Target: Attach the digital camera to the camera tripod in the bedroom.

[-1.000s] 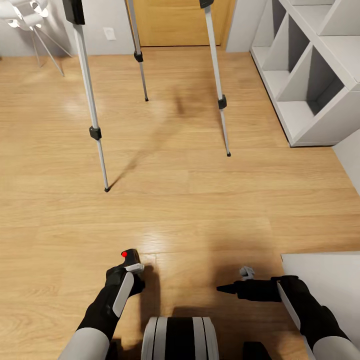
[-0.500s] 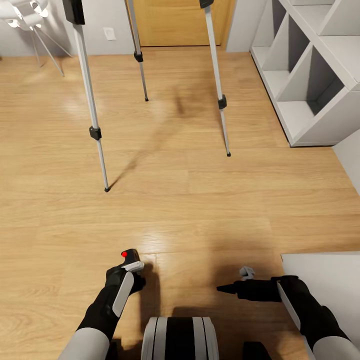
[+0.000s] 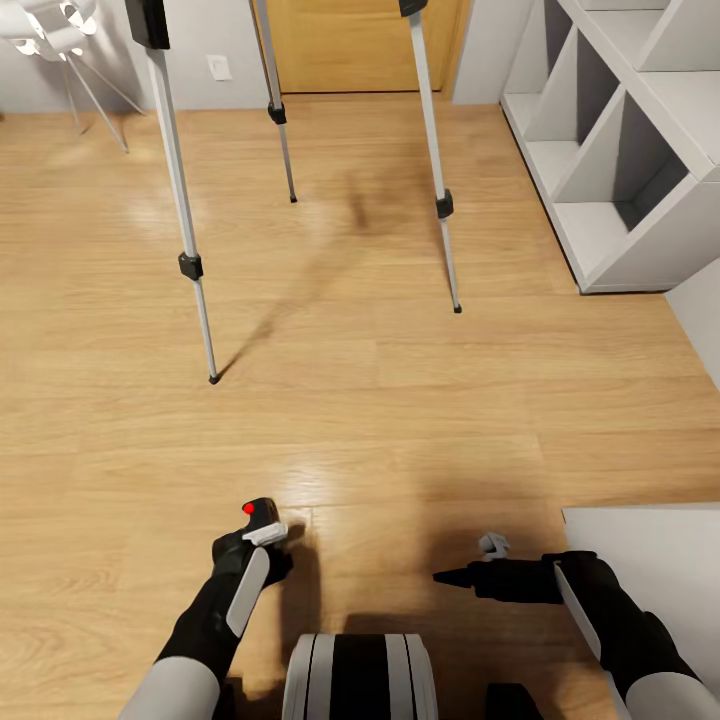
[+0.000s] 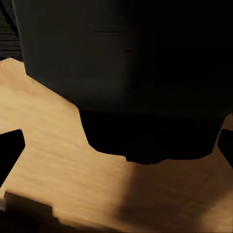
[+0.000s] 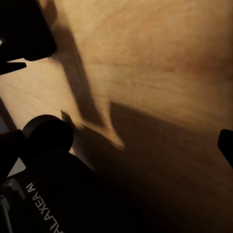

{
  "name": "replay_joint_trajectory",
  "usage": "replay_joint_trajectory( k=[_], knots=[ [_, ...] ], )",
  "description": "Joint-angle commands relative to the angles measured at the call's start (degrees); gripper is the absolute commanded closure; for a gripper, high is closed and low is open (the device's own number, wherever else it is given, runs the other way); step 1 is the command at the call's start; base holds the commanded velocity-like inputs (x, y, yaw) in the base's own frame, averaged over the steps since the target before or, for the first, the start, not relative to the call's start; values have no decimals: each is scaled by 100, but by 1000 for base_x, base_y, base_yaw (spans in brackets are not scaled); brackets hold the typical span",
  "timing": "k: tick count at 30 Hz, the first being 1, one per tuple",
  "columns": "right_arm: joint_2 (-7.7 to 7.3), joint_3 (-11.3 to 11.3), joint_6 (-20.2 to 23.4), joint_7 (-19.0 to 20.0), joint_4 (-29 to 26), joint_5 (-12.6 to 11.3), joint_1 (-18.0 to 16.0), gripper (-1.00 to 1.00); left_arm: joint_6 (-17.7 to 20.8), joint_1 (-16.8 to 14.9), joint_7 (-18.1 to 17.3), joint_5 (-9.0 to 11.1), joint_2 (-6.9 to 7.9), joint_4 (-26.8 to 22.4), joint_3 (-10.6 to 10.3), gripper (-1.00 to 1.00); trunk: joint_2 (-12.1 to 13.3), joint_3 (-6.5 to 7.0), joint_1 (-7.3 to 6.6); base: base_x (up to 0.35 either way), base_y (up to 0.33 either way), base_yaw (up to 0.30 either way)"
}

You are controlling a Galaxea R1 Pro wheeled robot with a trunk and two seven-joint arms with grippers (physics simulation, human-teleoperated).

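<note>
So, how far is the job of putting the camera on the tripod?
Done: the digital camera is picked up, gripped in the left hand low over the wood floor. In hand: carrying it toward the camera tripod, whose legs stand ahead. Left: raise the camera to the tripod's head, above the head view's frame, and attach it. The right hand holds nothing.

Ahead of you the plank floor (image 3: 380, 400) lies open from the arms out to the tripod (image 3: 190, 265). Its three legs stand spread across the far half, with wide gaps between them that a claw could pass through. The white shelves (image 3: 620, 150) block the far right, and a pale grey slab (image 3: 650, 560) crowds the near right, just beside your right arm. A small white lamp (image 3: 60, 40) stands at the far left corner.
</note>
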Motion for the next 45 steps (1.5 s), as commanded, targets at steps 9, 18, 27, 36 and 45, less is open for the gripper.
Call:
replay_joint_trajectory(
  k=[9, 18, 27, 36, 45],
  knots=[
    [0, -4, 46, 2, -2, -26, -1, -100, -41, -2, -139, 58, -4, 151, -193, -100, -1, -3, -1, 0, 0, 0],
    [0, -4, 49, 2, -2, -26, -1, -100, -49, -3, -156, 51, -4, 157, -205, -100, -1, -3, -1, 0, 0, 0],
    [0, -4, 49, 2, -2, -26, -1, -100, -510, -7, -150, 50, -4, 157, -208, -100, -1, -3, -1, 0, 0, 0],
    [0, -3, 46, 2, -2, -26, -1, -100, -578, -8, -156, 48, 10, 158, -214, -100, -1, -3, -1, 0, 0, 0],
    [0, -4, 48, 2, -2, -26, -1, -100, -587, -10, -156, 42, 11, 157, -215, -100, -1, -3, -1, 0, 0, 0]
  ],
)
